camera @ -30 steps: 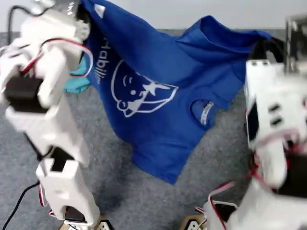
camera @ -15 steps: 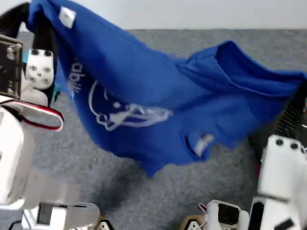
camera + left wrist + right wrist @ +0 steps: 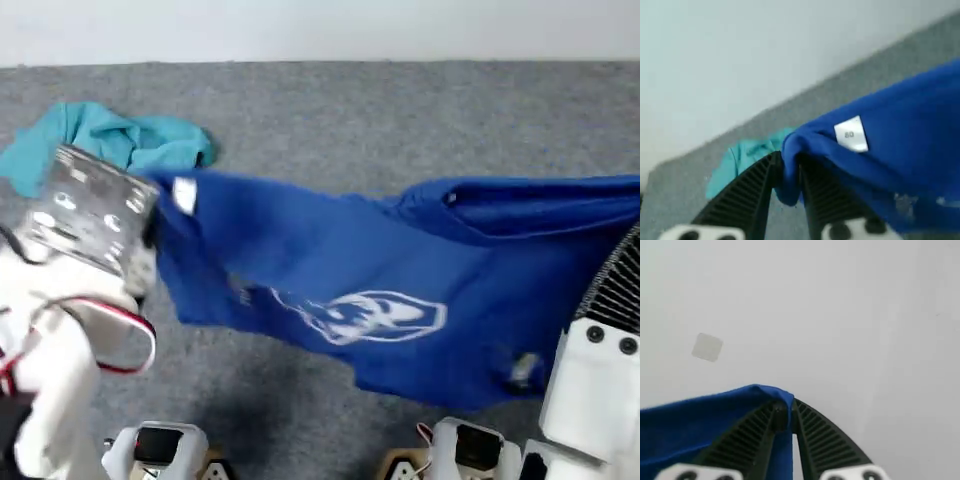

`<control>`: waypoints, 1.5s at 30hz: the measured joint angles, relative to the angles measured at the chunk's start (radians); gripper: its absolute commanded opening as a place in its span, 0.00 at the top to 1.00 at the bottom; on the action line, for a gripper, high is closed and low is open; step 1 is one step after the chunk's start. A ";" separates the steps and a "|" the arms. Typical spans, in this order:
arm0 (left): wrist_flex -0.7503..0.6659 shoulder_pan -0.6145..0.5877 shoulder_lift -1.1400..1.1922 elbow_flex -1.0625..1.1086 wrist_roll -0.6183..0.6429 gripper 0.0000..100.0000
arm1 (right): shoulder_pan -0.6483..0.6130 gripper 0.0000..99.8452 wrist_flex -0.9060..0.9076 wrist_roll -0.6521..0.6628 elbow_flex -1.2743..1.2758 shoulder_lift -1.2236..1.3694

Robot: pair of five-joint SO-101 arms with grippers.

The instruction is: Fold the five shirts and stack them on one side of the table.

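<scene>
A blue shirt (image 3: 400, 290) with a white print hangs stretched above the grey table between both arms. My left gripper (image 3: 788, 165) is shut on one bunched edge of the blue shirt (image 3: 900, 150), close to its white size label. My right gripper (image 3: 785, 412) is shut on another edge of the blue shirt (image 3: 700, 425), held high against the pale wall. In the high view the left arm (image 3: 85, 215) stands at the left and the right arm (image 3: 600, 380) at the right edge. A teal shirt (image 3: 110, 140) lies crumpled at the table's far left.
The grey table (image 3: 380, 110) runs back to a pale wall (image 3: 320, 25). The arm bases (image 3: 160, 450) stand along the near edge. The teal shirt (image 3: 747, 155) shows past the left gripper.
The left arm has pulled the blue shirt down and towards the near edge while the right arm has raised its side, spreading it wider and flatter. The teal shirt, earlier hidden by the left arm, now lies uncovered.
</scene>
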 measured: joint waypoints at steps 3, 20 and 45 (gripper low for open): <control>0.000 0.000 -0.132 0.167 -0.046 0.99 | 0.000 0.99 -0.003 0.000 0.000 0.000; -0.144 0.000 -0.247 0.423 -0.106 0.99 | 0.040 0.99 -0.129 0.000 0.241 0.008; -0.055 -0.123 -0.253 0.077 -0.038 0.99 | 0.048 0.99 -0.186 0.000 -0.029 -0.011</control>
